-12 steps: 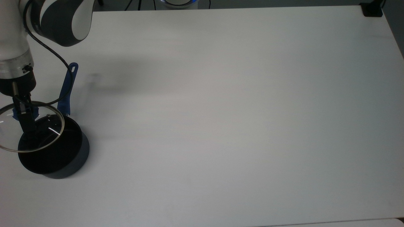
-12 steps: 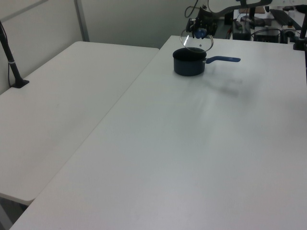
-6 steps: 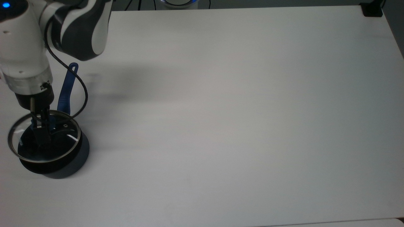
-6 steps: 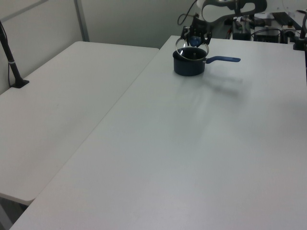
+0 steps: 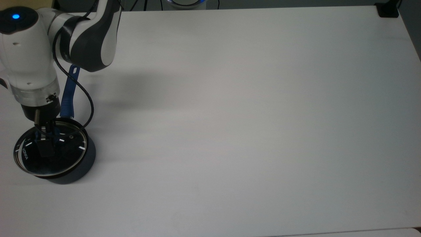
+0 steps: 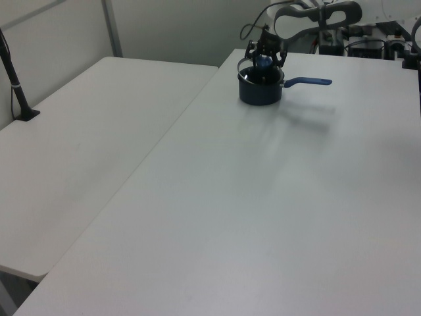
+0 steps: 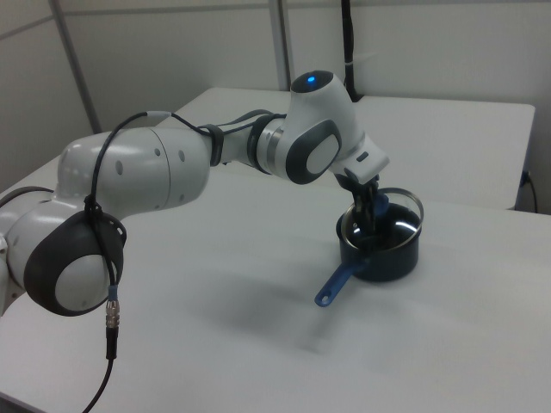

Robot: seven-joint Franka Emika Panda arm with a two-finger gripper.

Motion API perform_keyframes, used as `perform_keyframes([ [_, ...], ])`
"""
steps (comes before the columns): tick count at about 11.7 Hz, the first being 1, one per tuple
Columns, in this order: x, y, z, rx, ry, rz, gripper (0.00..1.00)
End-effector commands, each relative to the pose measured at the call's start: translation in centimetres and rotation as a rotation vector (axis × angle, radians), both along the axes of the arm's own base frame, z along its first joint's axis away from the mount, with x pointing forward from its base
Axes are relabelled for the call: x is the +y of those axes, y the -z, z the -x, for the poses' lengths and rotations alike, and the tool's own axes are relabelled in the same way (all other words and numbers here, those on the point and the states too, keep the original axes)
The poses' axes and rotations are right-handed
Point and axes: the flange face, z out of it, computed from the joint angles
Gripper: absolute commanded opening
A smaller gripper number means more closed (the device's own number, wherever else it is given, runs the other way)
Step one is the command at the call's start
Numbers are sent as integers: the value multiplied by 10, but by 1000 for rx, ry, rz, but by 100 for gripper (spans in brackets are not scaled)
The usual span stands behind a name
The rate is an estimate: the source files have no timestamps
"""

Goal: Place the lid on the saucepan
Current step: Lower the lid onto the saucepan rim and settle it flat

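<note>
Lid (image 5: 51, 149) over saucepan (image 5: 79, 164) — claw (image 5: 46, 138) gripping knob.

The round glass lid (image 5: 54, 152) with its blue knob is sitting over the small black saucepan (image 5: 80, 164), whose long blue handle (image 5: 68, 92) is sticking out across the white bench (image 5: 230, 115).

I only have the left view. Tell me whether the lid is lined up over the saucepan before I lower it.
Observer: In the top view the lid covers the saucepan's mouth; just a crescent of grey wall shows at the top view's lower right.
Operator: Report anything near the rim.
Observer: In the top view a black cable loops down beside the lid's edge.
Operator: Give me the tilt.
Observer: In the right view the rim looks slightly higher on the right view's right; I cannot tell whether it is seated.
</note>
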Motion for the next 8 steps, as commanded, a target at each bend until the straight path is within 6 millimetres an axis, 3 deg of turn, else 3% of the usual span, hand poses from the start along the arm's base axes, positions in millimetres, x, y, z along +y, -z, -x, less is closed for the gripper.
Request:
perform_keyframes([
  [1, 13, 14, 0, 29, -6, 22, 79],
  [3, 14, 13, 5, 40, -14, 20, 100],
  [7, 23, -6, 26, 83, -39, 3, 100],
  [8, 23, -22, 34, 99, -60, 1, 100],
])
